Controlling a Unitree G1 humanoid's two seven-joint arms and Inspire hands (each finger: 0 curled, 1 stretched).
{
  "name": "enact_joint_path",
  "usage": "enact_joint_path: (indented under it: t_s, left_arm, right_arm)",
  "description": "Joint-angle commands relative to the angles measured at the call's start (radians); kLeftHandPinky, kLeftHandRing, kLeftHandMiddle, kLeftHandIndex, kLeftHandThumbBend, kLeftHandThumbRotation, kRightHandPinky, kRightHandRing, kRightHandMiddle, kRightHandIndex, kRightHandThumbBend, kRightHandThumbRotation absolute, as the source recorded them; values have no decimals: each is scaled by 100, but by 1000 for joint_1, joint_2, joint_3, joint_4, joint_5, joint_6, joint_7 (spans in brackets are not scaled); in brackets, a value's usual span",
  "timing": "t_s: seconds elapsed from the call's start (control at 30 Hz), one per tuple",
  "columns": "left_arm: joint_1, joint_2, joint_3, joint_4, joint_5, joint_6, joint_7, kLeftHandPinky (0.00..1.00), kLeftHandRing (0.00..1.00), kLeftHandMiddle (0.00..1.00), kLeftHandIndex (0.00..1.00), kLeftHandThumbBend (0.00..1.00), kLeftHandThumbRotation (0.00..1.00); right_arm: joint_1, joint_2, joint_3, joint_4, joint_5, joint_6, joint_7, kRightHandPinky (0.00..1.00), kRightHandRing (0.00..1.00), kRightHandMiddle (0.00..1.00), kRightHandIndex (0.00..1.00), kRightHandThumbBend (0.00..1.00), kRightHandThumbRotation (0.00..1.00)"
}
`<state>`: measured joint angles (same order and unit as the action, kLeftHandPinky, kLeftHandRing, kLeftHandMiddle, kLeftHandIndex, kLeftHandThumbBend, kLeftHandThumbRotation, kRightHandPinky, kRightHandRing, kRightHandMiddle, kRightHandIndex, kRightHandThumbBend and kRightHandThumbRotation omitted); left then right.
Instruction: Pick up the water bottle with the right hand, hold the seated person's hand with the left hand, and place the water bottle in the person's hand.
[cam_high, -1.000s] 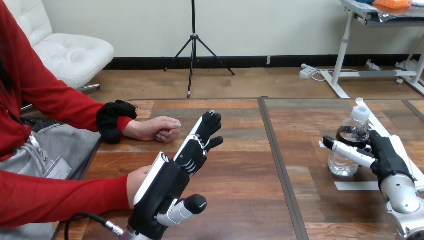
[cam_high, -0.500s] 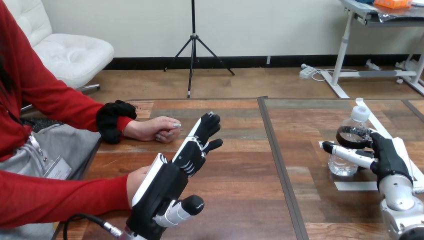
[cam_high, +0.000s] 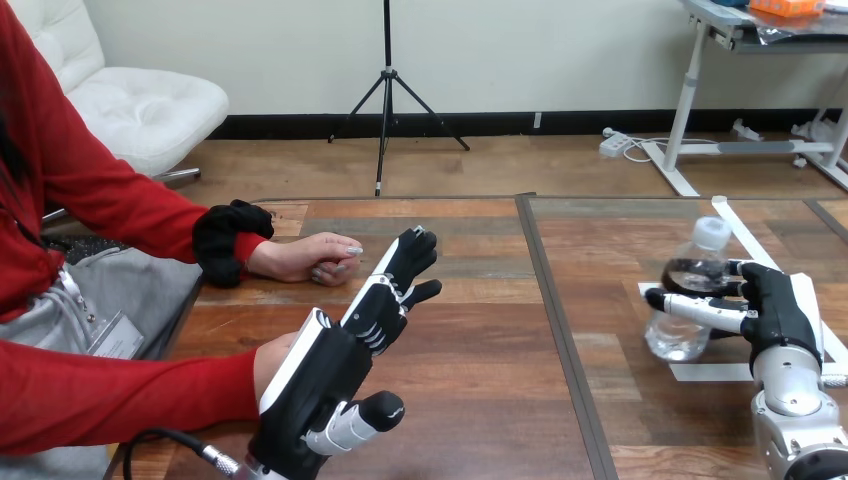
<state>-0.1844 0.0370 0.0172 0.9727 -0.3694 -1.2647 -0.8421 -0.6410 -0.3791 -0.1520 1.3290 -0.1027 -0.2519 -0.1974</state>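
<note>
My right hand curls round the tilted clear plastic water bottle; recommend I firm the grip before lifting. Left hand spread.

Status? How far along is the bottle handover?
Under way: right hand is closing round the bottle, which tilts. In hand: left hand sits open beside the person's nearer hand, not gripping it. Left: hold that hand, carry the bottle over, place it.
</note>
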Motion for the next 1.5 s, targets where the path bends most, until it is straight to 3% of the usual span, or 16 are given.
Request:
enact_joint_path:
  t_s: [0.0,0.17,0.37,0.47,0.87,1.07,1.37,1.47]
  left_arm:
    - [-17,8,7,-57,-16,0,3,91,98,100,99,100,85]
    - [-18,8,4,-63,-34,7,-12,90,97,100,99,100,85]
    - [-12,9,7,-68,-17,-2,7,90,97,100,99,100,85]
    - [-15,6,2,-76,-56,28,-32,90,97,100,99,100,85]
    - [-15,7,10,-80,-41,30,-23,91,97,100,99,100,84]
    - [-16,7,12,-80,-42,30,-22,90,97,100,98,100,85]
    - [-17,11,16,-77,-26,24,-7,90,97,100,98,100,85]
    - [-16,13,15,-78,-23,24,-3,90,97,100,98,100,85]
  right_arm:
    - [-88,16,-12,-3,6,-2,-33,33,40,48,51,90,0]
    - [-88,23,-37,-5,34,-10,-18,33,39,45,46,87,0]
    - [-83,23,-36,-3,34,-11,-18,35,40,44,43,87,0]
    - [-82,27,-52,-3,51,-17,-4,35,40,43,43,86,0]
    - [-72,41,-93,-7,97,-30,45,37,41,45,42,83,0]
    - [-70,50,-81,-16,87,-48,43,36,40,45,43,80,0]
    - [-64,77,-102,-37,121,-103,104,37,41,46,44,77,0]
    - [-62,86,-84,-53,107,-127,98,36,41,46,44,76,0]
